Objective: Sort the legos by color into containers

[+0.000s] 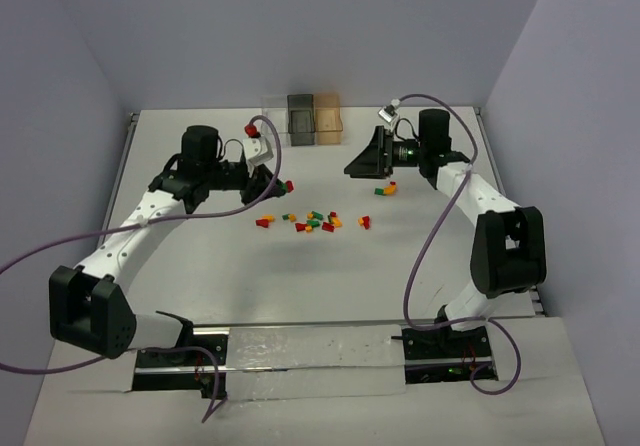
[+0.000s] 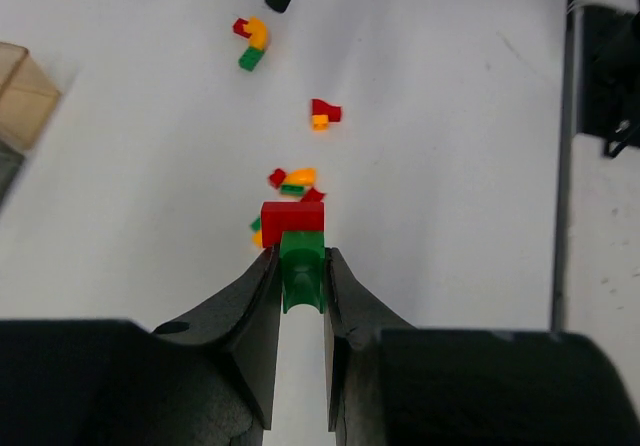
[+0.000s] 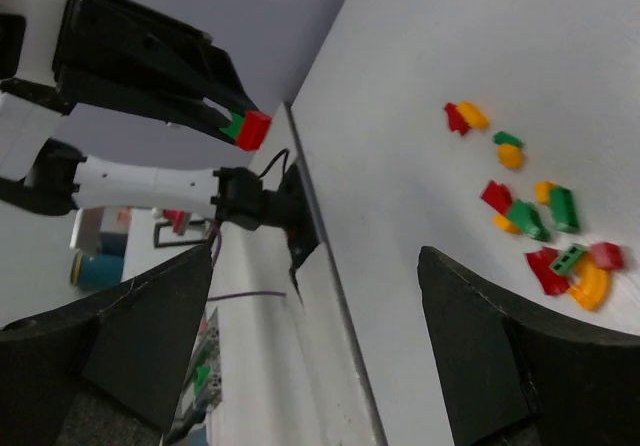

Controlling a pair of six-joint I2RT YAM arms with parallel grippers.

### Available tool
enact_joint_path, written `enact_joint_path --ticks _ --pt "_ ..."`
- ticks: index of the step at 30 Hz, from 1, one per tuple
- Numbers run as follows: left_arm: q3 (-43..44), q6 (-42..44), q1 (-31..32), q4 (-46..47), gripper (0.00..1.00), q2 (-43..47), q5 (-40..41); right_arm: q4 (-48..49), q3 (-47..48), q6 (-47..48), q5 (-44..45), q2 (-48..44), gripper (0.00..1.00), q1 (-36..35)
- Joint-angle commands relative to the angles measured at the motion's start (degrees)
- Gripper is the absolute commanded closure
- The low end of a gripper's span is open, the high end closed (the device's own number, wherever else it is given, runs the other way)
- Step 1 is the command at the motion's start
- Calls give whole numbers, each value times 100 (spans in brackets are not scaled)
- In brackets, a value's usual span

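My left gripper [image 1: 278, 186] is shut on a green lego [image 2: 300, 266] with a red lego [image 2: 293, 216] stuck to its front, and holds the pair above the table. The pair also shows in the right wrist view [image 3: 247, 128]. Several loose red, green and orange-yellow legos [image 1: 315, 221] lie scattered mid-table, and they show in the right wrist view [image 3: 530, 216] too. A small cluster [image 1: 385, 190] lies under my right gripper [image 1: 358, 166], which is open, empty and raised. The clear [image 1: 273, 111], dark grey [image 1: 301, 114] and orange-tinted [image 1: 329, 114] containers stand in a row at the back.
White walls close in the table at the back and sides. Purple cables loop off both arms [image 1: 430, 256]. A corner of the orange-tinted container [image 2: 25, 91] shows at the left of the left wrist view. A dark rail [image 2: 570, 146] runs along the table's right edge.
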State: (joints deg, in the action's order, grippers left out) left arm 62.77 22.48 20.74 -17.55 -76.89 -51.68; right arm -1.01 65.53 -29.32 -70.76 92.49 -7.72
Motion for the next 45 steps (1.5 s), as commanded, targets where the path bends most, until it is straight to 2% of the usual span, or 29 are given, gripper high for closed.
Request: enact_joint_path --ticks 1,3,5,8,12,24,35,45 --pt "-278 -1825 367 968 100 624 49 3262 -486 -2927 -791 -134 12 -425" --pt "-390 -2420 532 1255 100 856 102 5012 -762 -4244 -827 -31 14 -599" --pt "-527 -2845 641 1543 100 1078 175 5604 -786 -4931 -835 79 16 -796" --pt "-699 -3446 694 2134 100 1267 263 5970 -752 -5248 -800 245 22 -1084" --pt "-973 -3734 694 2335 100 1406 273 7094 -699 -6320 -867 487 27 -1380" --pt "-1265 -3886 721 2540 100 1544 255 7203 -703 -6528 -877 456 35 -1899" --pt "-1135 -4041 721 2660 100 1519 220 7211 -743 -6587 -843 630 42 -1997" --pt "-1090 -3512 836 2490 100 1528 230 7260 -641 -6747 -852 743 50 -2121"
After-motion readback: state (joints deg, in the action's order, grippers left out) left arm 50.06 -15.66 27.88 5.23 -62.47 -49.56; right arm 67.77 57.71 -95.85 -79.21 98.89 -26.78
